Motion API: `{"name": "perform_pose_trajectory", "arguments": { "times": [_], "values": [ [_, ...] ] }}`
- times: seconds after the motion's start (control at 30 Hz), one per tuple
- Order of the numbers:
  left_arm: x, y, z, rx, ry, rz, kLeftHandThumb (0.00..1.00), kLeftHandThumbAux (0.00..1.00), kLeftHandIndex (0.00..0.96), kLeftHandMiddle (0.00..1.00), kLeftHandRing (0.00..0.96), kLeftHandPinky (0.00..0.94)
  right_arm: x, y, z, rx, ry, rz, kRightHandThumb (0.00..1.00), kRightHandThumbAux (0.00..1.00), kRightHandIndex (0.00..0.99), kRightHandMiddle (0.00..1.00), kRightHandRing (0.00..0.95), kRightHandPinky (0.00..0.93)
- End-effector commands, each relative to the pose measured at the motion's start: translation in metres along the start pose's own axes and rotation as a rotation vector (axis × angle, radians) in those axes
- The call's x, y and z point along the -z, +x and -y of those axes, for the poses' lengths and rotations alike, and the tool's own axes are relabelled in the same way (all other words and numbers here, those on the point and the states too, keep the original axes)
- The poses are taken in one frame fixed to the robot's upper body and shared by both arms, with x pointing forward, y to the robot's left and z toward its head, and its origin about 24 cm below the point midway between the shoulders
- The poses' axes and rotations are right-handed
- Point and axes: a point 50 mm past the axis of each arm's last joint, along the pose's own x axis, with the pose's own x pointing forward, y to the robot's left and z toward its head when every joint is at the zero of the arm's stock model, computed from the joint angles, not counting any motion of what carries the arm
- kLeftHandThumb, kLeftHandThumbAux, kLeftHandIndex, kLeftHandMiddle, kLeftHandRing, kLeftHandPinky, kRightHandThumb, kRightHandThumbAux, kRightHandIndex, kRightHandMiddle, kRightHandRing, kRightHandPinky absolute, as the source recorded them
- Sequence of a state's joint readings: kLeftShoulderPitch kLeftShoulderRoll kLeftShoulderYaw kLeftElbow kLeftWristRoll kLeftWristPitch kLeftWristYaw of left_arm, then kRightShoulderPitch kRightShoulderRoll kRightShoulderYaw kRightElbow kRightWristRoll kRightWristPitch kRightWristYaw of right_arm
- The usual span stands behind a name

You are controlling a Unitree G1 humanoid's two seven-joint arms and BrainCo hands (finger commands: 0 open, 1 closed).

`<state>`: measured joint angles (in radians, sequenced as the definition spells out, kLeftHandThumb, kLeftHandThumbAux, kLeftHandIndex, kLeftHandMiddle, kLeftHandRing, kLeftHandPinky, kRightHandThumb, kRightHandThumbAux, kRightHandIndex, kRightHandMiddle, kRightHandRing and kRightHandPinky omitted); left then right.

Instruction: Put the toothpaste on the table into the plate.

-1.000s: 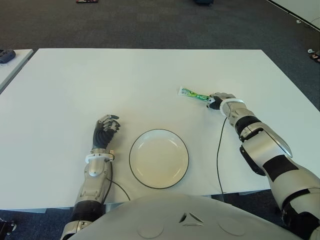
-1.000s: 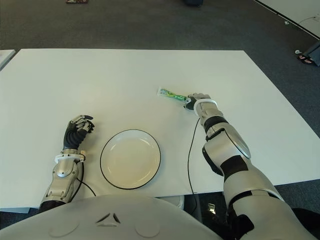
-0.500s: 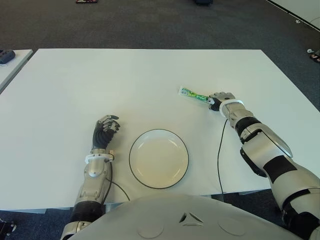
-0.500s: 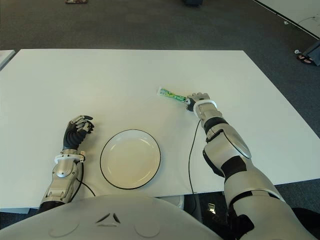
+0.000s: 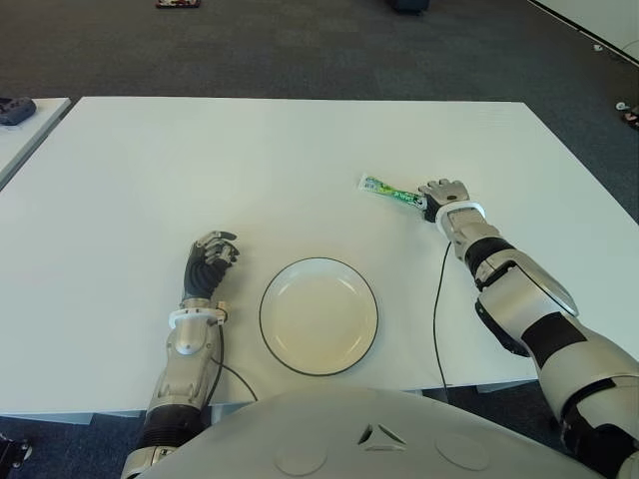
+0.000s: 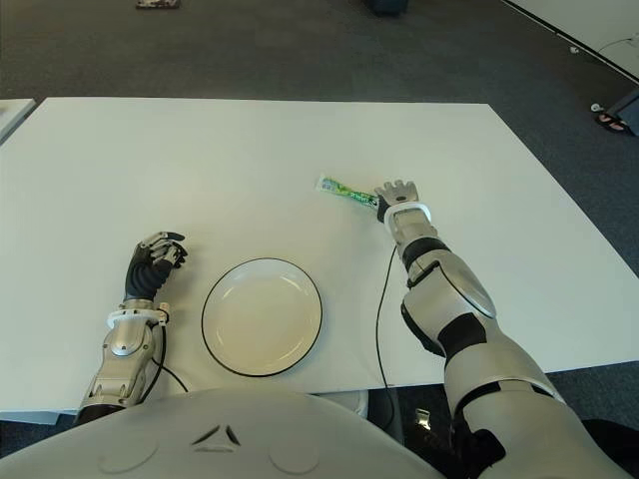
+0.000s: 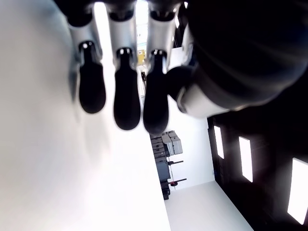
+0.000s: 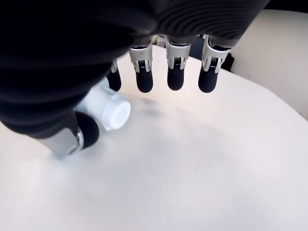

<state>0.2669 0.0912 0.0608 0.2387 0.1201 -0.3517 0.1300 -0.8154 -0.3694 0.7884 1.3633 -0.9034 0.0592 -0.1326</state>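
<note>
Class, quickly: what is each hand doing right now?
Left hand: curled shut, holding nothing.
Right hand: open, fingers spread at the toothpaste cap, not gripping.

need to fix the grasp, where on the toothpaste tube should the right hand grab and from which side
Best bet is the cap end. The toothpaste lies flat on the table, its white cap pointing at the right hand, whose fingers are spread beside it and hold nothing. Come from above and pinch just behind the cap across the tube's narrow width; the flat tail looks harder to grip. The left hand is curled left of the plate.
</note>
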Motion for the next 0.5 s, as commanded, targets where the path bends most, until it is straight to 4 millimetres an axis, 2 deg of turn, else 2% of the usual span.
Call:
{"name": "perform_pose_trajectory", "arguments": {
  "times": [0.03, 0.4, 0.47, 0.5],
  "values": [
    [0.003, -0.001, 0.000, 0.014, 0.010, -0.017, 0.705, 0.718, 0.430, 0.600, 0.619, 0.601, -0.012, -0.009, -0.039, -0.109, -0.021, 0.029, 0.487, 0.585, 0.005, 0.000, 0.000, 0.000],
    [0.002, -0.003, 0.000, 0.008, 0.009, -0.020, 0.705, 0.718, 0.429, 0.606, 0.621, 0.604, -0.012, -0.009, -0.039, -0.064, -0.009, 0.027, 0.454, 0.644, 0.037, 0.000, 0.000, 0.010],
    [0.002, -0.003, 0.000, 0.007, 0.009, -0.019, 0.705, 0.718, 0.430, 0.604, 0.620, 0.600, -0.014, -0.009, -0.038, -0.051, -0.002, 0.029, 0.450, 0.653, 0.041, 0.000, 0.000, 0.039],
    [0.002, -0.003, 0.001, 0.006, 0.010, -0.019, 0.705, 0.718, 0.430, 0.604, 0.619, 0.599, -0.019, -0.007, -0.028, -0.010, 0.015, 0.035, 0.454, 0.657, 0.048, 0.014, 0.012, 0.073]
  ]
}}
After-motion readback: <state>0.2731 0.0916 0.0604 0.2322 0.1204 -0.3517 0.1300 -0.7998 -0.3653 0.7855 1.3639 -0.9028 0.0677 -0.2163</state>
